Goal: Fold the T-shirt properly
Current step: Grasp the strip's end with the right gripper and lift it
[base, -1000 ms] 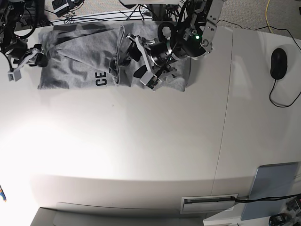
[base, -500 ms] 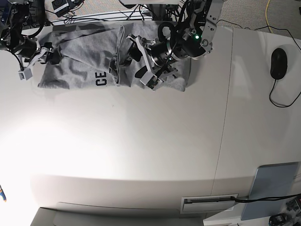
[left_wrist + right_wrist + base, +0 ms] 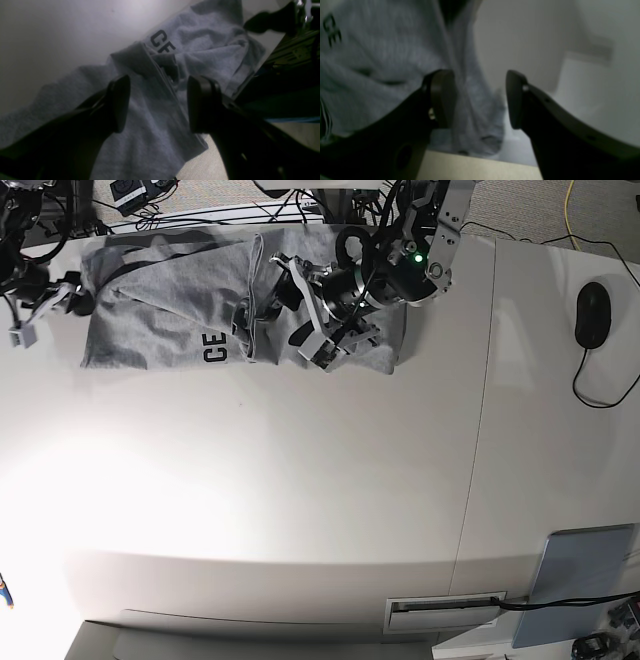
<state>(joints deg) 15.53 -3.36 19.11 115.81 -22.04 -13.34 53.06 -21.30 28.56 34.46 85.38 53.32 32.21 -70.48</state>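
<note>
- Risk number one: only the bunched ridge near the lettering could get pinched by the left gripper [image 3: 157, 103], so the T-shirt [image 3: 160, 310] would be dragged into a lump instead of folded.
- Cloth could also be pulled off the table [image 3: 300, 500] at its top edge, where the shirt is lying, upper left of the base view.
- Jaws are spread on both, nothing pinched; the right gripper [image 3: 480, 100] is hung over the shirt's edge.
- Counted: one shirt, two grippers, one mouse [image 3: 592, 315].

The T-shirt [image 3: 160, 320] is soft heather-grey cloth with a matt, faintly fuzzy knit and flat black printed letters. Both the left claw [image 3: 157, 102] and right claw [image 3: 480, 100] have smooth, dark matt plastic fingers. The worktop [image 3: 300, 500] is smooth white with a dull sheen.
</note>
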